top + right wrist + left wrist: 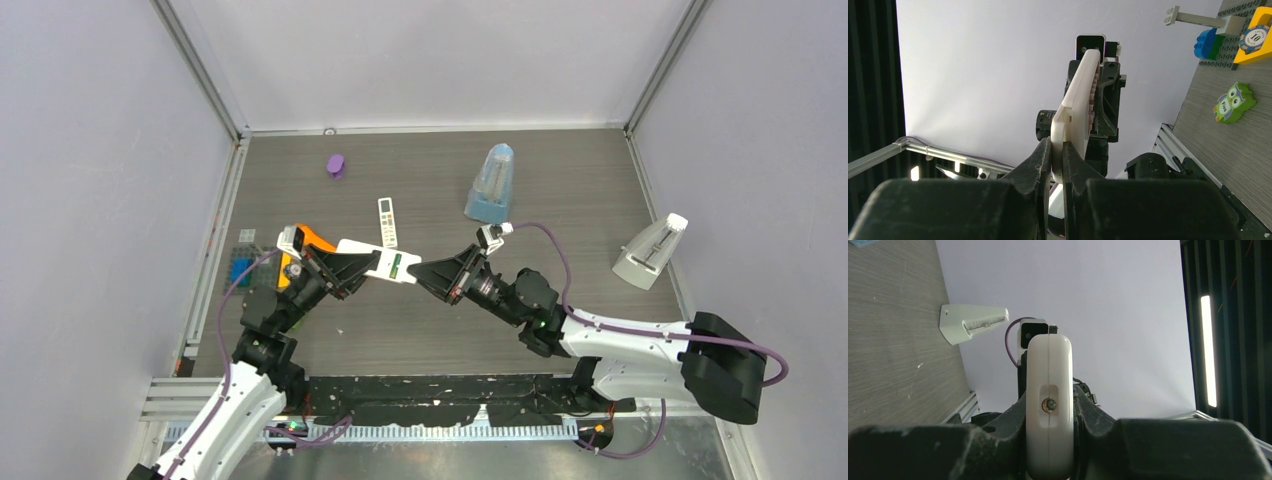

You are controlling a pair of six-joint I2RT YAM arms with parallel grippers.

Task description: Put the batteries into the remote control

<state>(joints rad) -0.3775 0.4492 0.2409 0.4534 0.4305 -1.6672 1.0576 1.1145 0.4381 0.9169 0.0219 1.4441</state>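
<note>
A white remote control (383, 261) hangs above the table, held at both ends. My left gripper (358, 268) is shut on its left end. In the left wrist view that rounded end (1049, 405) sits squeezed between the black fingers (1098, 415) and shows a small metal stud. My right gripper (426, 272) is shut on the thin right end; in the right wrist view the remote (1079, 95) stands edge-on, running away from the jaws. A short green strip (396, 265) lies in the remote's upturned face, perhaps one of the batteries. I cannot tell for sure.
A smaller white remote (387, 222) lies just behind the held one. A purple lump (336, 165) sits at the back left and a blue cone-shaped case (492, 185) at the back. A white wedge (650, 250) is on the right. An orange piece and brick plate (243, 262) are on the left, and a green owl (1233, 102) lies nearby.
</note>
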